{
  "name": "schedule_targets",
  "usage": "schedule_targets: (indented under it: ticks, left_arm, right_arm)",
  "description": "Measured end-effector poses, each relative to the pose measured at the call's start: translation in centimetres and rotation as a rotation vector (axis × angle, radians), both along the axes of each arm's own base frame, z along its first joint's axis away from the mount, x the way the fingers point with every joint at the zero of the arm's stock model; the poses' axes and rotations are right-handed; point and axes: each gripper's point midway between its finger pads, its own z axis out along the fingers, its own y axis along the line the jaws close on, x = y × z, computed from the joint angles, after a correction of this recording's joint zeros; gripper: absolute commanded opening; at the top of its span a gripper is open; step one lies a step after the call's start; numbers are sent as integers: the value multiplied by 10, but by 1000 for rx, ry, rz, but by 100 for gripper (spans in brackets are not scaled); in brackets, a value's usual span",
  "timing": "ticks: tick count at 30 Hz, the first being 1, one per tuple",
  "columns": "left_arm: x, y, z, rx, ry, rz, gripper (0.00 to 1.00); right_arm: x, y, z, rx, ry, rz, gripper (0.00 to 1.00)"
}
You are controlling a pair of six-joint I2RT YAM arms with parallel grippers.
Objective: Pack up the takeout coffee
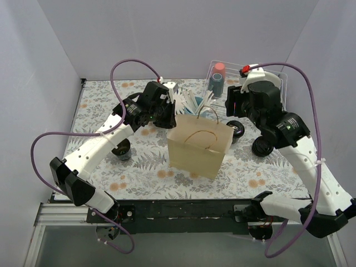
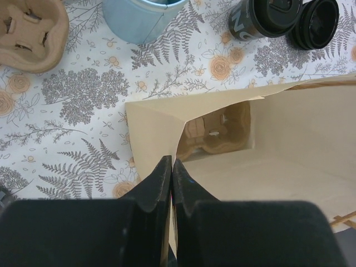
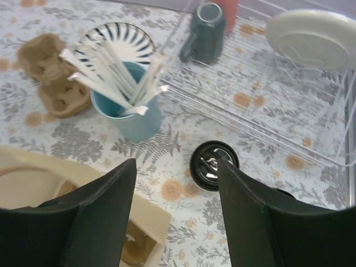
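Brown paper bag (image 1: 200,147) stands mid-desk. Left gripper (image 2: 171,164) pinches its rim, holding it open. Right gripper (image 3: 175,167) hangs wide open above a black coffee cup (image 3: 214,165), nearer the right edge. Next, I think: go down, grab it.

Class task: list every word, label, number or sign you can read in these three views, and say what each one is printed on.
"NG": pale letters on the side of the black cup, left wrist view; the rest of the word runs out of sight, so this reading is partial.
Paper bag: no print shows.
Cardboard cup carrier: no print shows.
Nothing else can be read in any view.
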Motion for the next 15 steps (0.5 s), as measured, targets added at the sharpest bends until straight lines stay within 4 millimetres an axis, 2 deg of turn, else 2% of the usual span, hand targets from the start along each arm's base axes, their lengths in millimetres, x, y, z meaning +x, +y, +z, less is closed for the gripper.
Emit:
schedule_targets:
  ticks: [2, 5, 9, 11, 14, 15]
  left_arm:
    - [-3, 1, 1, -2, 6, -2, 0]
    - [-12, 7, 0, 1, 22, -3, 0]
    - [-28, 18, -1, 0, 42, -6, 0]
    - [-35, 24, 2, -1, 45, -5, 15]
    - [-41, 29, 7, -6, 39, -4, 44]
    - [-43, 30, 8, -9, 38, -3, 47]
  right_arm:
    - [13, -13, -14, -14, 52, -61, 73]
    - [29, -36, -42, -21, 154, -147, 86]
    - [41, -55, -82, -32, 280, -211, 87]
    - [41, -58, -102, -37, 336, -211, 87]
    - [39, -56, -132, -40, 415, -193, 86]
    - [39, -55, -142, -41, 438, -185, 86]
